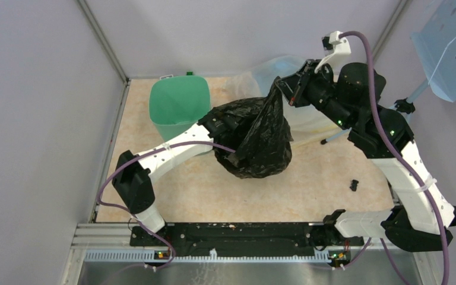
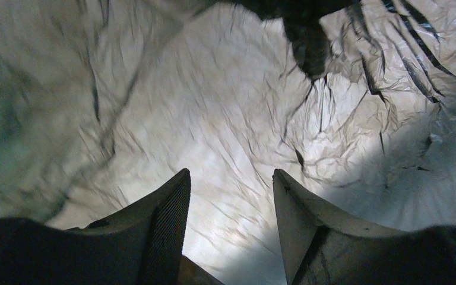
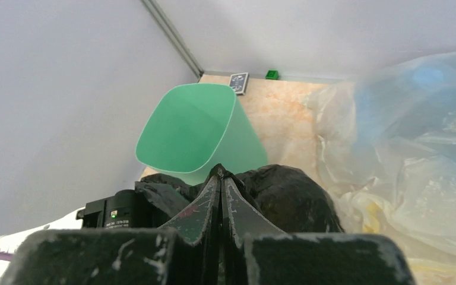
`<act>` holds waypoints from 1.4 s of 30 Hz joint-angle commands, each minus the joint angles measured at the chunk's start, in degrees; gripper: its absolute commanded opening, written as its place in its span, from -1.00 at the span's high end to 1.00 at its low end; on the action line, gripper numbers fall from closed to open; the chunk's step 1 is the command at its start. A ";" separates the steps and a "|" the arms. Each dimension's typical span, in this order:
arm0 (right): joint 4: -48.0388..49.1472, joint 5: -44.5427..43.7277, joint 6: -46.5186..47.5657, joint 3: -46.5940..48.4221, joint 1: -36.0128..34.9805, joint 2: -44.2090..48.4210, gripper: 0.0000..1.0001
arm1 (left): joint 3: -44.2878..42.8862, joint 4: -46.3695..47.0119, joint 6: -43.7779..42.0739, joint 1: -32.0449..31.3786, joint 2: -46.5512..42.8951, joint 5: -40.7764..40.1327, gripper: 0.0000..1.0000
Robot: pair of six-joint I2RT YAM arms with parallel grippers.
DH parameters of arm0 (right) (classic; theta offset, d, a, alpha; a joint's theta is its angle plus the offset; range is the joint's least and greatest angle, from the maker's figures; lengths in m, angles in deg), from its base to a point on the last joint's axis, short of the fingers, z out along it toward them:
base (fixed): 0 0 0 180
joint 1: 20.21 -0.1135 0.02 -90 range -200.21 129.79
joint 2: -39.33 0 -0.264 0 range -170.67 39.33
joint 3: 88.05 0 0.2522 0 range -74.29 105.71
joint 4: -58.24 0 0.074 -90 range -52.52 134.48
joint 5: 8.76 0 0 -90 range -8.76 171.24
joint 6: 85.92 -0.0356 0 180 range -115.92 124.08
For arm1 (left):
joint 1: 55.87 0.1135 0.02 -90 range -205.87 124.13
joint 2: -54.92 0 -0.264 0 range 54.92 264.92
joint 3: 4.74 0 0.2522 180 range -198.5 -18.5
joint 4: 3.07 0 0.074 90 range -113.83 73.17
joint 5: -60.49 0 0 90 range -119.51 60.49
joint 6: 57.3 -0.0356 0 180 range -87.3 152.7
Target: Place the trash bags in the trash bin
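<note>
The black trash bag (image 1: 255,139) hangs stretched into a cone at the table's middle. My right gripper (image 1: 280,86) is shut on its top edge and holds it up; in the right wrist view its jaws (image 3: 220,172) are pressed together on black plastic (image 3: 297,196). My left gripper (image 2: 230,173) is open inside the bag, with crinkled plastic (image 2: 225,119) all around it; in the top view the bag hides its fingers. The mint-green trash bin (image 1: 178,104) stands upright just left of the bag, and its mouth shows in the right wrist view (image 3: 196,127).
A big clear-yellowish plastic bag (image 1: 273,68) lies behind and to the right of the black bag, also in the right wrist view (image 3: 404,166). A small black part (image 1: 354,184) lies on the table at the right. A pale blue perforated panel (image 1: 451,47) stands outside at the upper right.
</note>
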 commanded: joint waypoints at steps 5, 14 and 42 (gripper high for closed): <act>-4.82 -6.66 3.80 1.23 0.47 1.31 1.00 | -0.91 -0.34 0.52 -0.13 -2.52 -1.76 -0.15; -4.13 -7.58 3.01 -9.16 0.47 7.11 1.00 | 0.40 2.22 1.53 2.40 -8.86 4.11 1.00; -2.97 -14.86 5.24 -15.21 0.50 7.03 1.00 | 13.59 12.63 1.45 13.11 -23.69 52.24 0.32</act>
